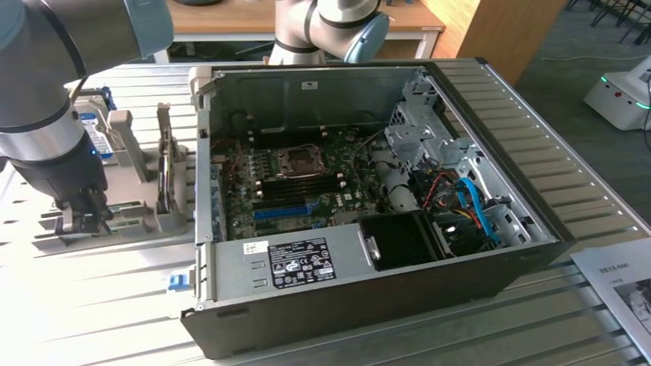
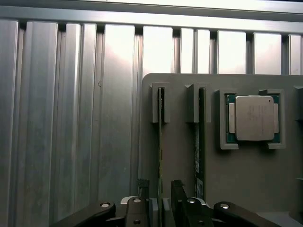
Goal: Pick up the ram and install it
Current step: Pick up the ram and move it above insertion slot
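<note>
Gripper (image 2: 159,187) nearly closed astride the ram (image 2: 161,142); holder (image 2: 246,179) stands it on edge, leaving both flat faces free to pinch.

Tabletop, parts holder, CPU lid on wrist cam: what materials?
Tabletop: probably aluminium, ribbed slats with dull brushed sheen. Parts holder: matte grey plastic by the look, no glare. CPU lid: satin silver metal, plating unclear, on a green board.

Soft, even room light washes your ribbed metal table (image 1: 91,313) to a pale glare, brightest on the slats in the wrist view, while the open computer case (image 1: 305,91) holds its floor in shadow and the processor (image 2: 254,118) gleams dully.
</note>
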Robot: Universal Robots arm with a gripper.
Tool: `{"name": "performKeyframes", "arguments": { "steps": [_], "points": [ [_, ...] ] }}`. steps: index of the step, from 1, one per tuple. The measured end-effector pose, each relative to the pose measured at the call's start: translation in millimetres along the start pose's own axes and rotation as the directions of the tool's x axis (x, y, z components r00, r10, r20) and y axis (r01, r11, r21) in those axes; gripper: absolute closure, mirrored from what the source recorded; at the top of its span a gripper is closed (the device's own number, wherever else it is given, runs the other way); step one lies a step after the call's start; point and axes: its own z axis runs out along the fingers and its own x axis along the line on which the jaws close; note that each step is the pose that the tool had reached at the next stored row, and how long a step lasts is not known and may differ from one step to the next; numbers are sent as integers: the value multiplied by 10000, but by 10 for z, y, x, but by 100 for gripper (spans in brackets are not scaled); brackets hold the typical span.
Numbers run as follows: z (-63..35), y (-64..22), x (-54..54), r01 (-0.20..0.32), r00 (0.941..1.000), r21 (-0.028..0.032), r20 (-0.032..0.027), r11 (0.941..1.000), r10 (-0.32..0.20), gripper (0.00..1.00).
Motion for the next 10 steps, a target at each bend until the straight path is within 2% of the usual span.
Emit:
{"name": "performKeyframes", "arguments": {
  "steps": [10],
  "points": [
    [22, -1, -1, 0, 10000, 2, 1, 10000, 0, 68]
  ]
}}
